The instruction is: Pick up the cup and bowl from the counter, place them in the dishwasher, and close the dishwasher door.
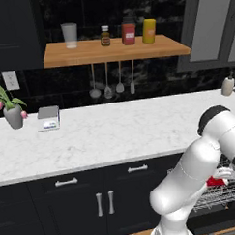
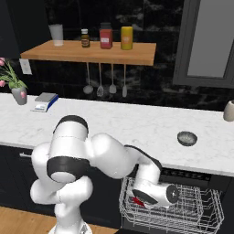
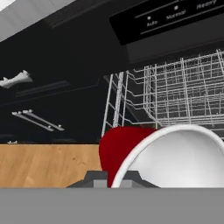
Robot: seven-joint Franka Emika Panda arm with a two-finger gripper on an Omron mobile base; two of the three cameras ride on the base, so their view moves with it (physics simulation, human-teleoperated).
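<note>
My gripper is low inside the open dishwasher, over its pulled-out grey wire rack. It is shut on the rim of the cup, which is red outside and white inside. The cup lies tilted on its side just above the rack wires. In the left base view the cup peeks out red beside the gripper, partly hidden by my arm. The small grey bowl sits on the white marble counter, right of the arm and above the dishwasher. The dishwasher door is lowered open beneath the rack.
A wooden shelf with a glass and jars hangs over the counter, with utensils dangling below it. A potted plant and a small scale stand at the left, a pale bottle at the right. Navy cabinets flank the dishwasher.
</note>
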